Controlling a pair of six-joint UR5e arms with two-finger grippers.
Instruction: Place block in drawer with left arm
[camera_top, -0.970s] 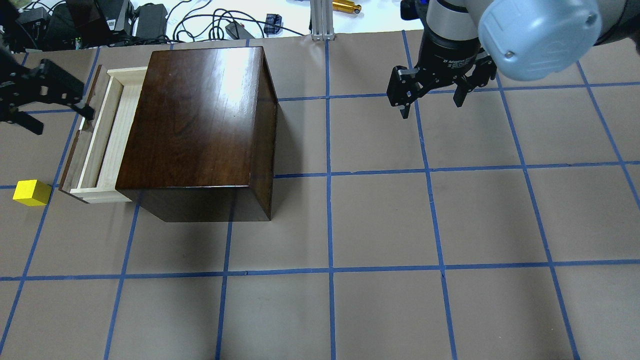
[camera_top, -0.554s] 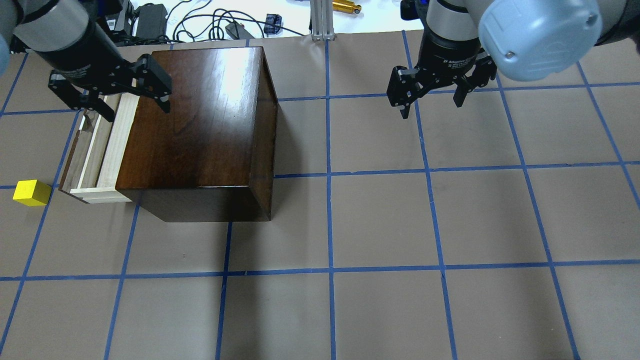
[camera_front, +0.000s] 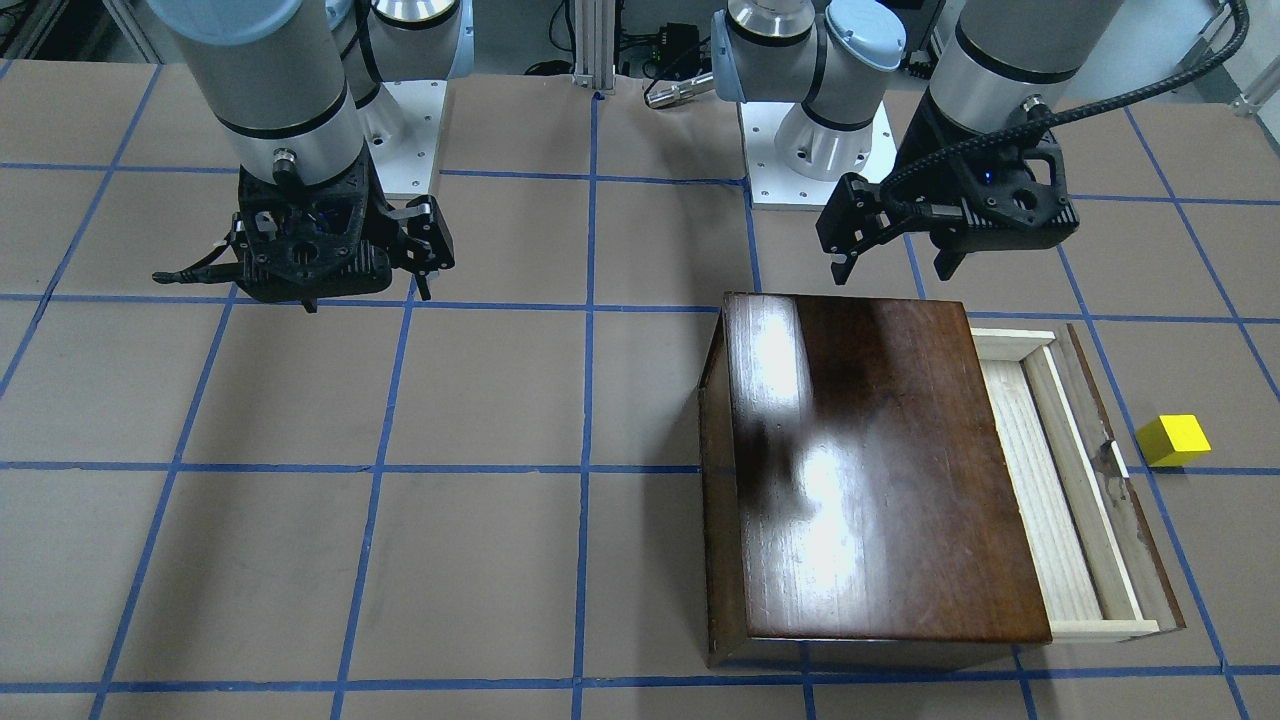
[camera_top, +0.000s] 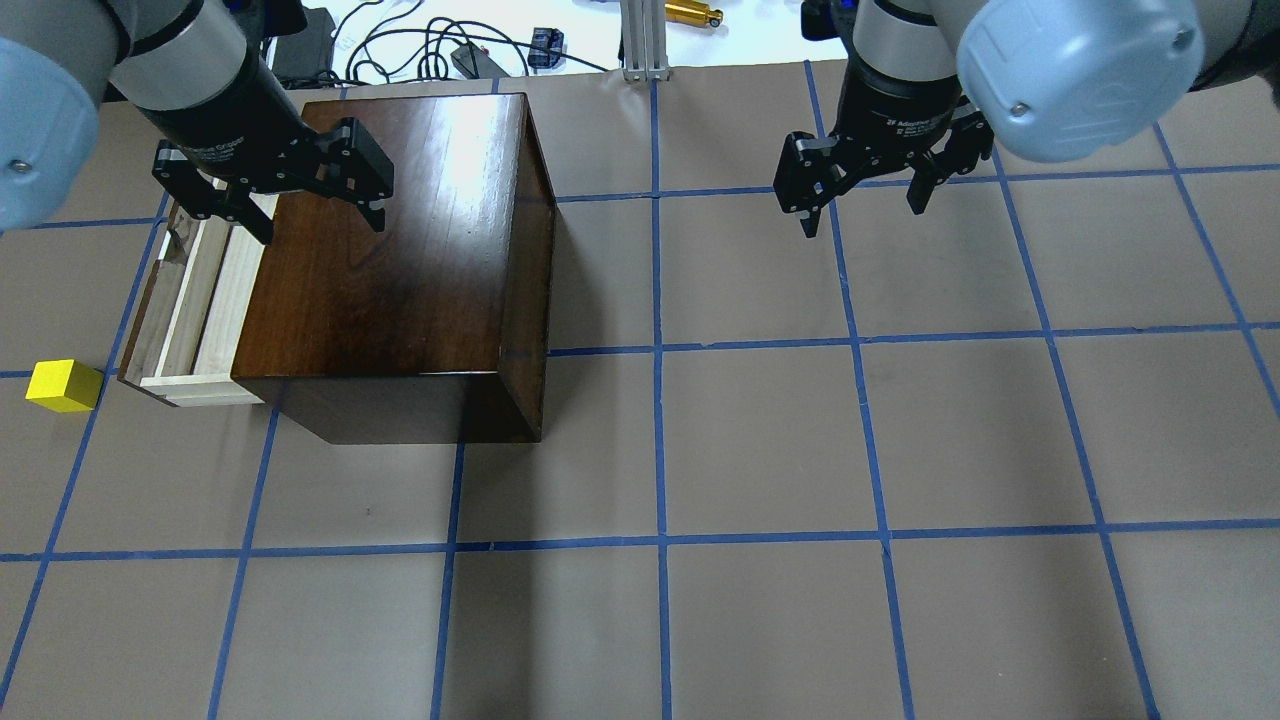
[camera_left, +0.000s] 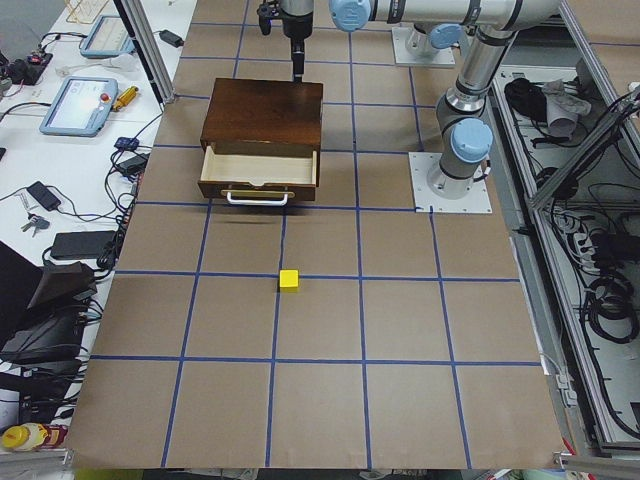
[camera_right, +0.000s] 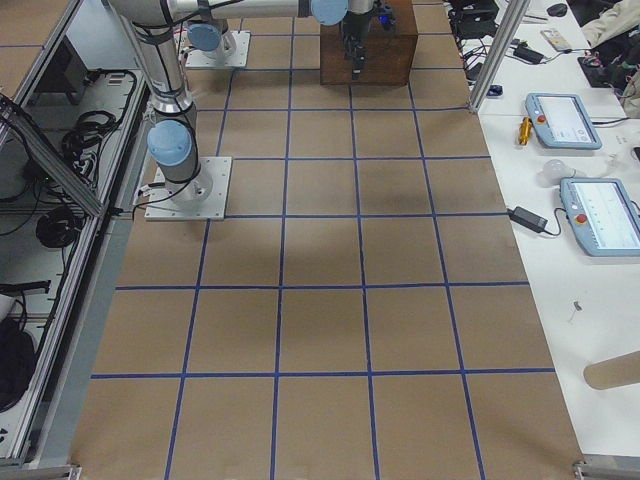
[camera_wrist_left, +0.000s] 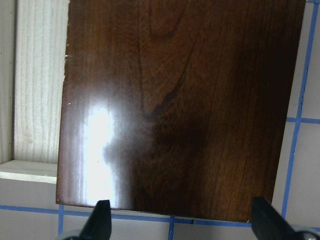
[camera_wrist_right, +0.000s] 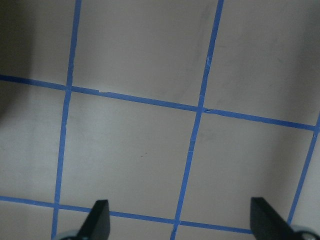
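left claw (camera_top: 320, 230) apart over dark-brown wooden box (camera_top: 400, 240) | right claw (camera_top: 862, 218) apart | small yellow cube (camera_top: 63, 386) near open pale-wood drawer (camera_top: 222, 300)

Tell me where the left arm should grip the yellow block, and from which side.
Come straight down from above and close the fingers on two opposite side faces of the block. It is a small cube lying flat on the table, apart from the drawer front, with nothing touching its sides. The left gripper is open.

Robotics lab: tape-gridded table (camera_top: 760, 440), teach pendants (camera_right: 565, 118), tangled cables (camera_top: 400, 45), aluminium framing (camera_top: 640, 40).
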